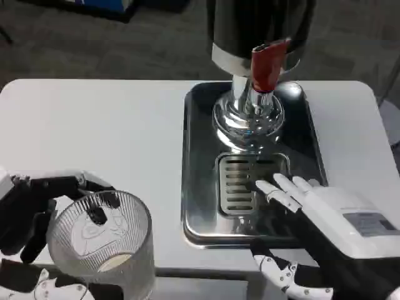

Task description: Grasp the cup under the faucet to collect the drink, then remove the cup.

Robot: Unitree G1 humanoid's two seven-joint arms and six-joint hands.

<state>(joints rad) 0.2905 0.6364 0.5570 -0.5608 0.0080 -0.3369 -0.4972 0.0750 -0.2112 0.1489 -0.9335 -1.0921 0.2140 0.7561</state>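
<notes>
A: What does the robot's right hand (325, 219) look like?

B: It sits at the front right corner of the steel drip tray (194, 156). Its back is a smooth white shell with a small grey rectangular label printed with tiny text too small to read. The fingers (281, 190) are white segments with dark gaps between them. The thumb is black with white segments dotted with small dark screw holes.

A: And the left hand (37, 212)?

B: Well to the left of the tray, it shows mostly black finger links, with a sliver of white casing at the picture's edge. Below it are more white pieces with small screw holes.
</notes>
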